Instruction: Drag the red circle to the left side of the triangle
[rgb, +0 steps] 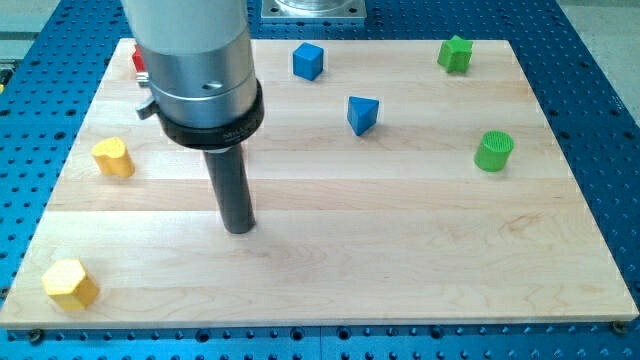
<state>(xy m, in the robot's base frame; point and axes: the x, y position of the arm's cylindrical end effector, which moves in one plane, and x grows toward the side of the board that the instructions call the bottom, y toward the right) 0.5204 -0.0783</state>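
A red block (139, 61) shows only as a sliver at the view's upper left, mostly hidden behind the arm's grey body; its shape cannot be made out. The blue triangle (362, 114) sits right of centre in the upper half. My tip (239, 228) rests on the wooden board left of centre, far below and right of the red block and well left and below the blue triangle, touching no block.
A blue cube (308, 61) sits at the top centre. A green star-like block (455, 53) is at the top right, a green cylinder (494, 151) at the right. A yellow block (114, 157) is at the left, a yellow hexagon (70, 283) at the bottom left.
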